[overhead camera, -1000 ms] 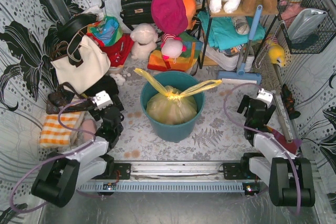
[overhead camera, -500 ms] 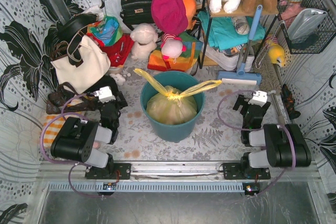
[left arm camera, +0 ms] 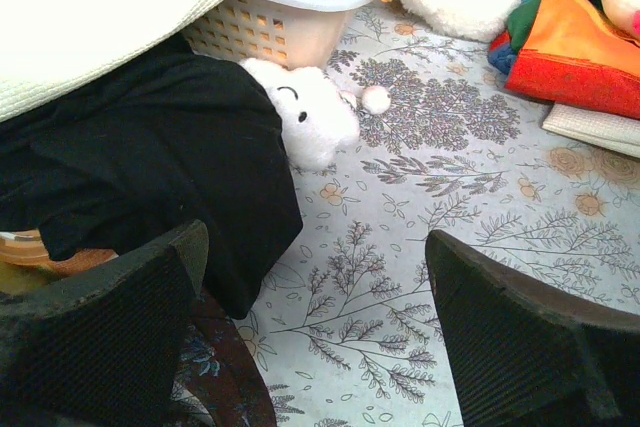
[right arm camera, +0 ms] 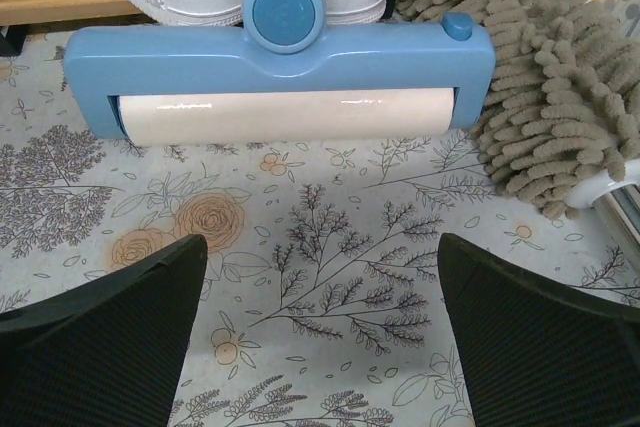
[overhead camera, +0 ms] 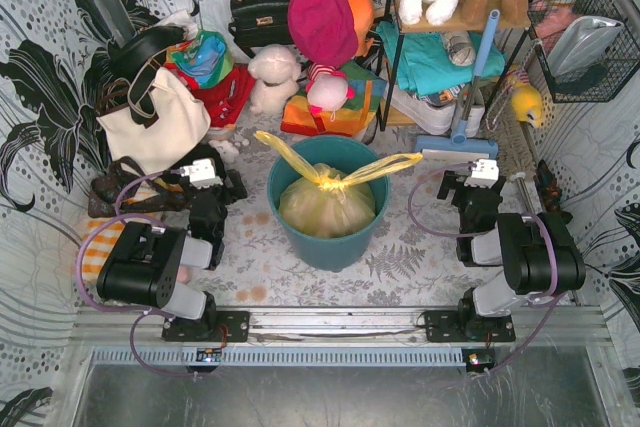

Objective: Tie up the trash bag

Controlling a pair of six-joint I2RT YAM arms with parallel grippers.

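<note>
Your left gripper [left arm camera: 315, 297] stands wide open and empty, with black cloth [left arm camera: 150, 147] just to its left. The trash bag [overhead camera: 328, 205] sits to its right in the bin [overhead camera: 330, 242]. Its neck looks knotted and the tails splay over the rim, so it likely needs no holding. Your right gripper [right arm camera: 320, 297] has the bag to its left. It is open and empty too, facing a lint roller [right arm camera: 280, 67].

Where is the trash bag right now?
In the top view the trash bag sits inside the round teal bin at mid-table, between the left arm and the right arm.
</note>
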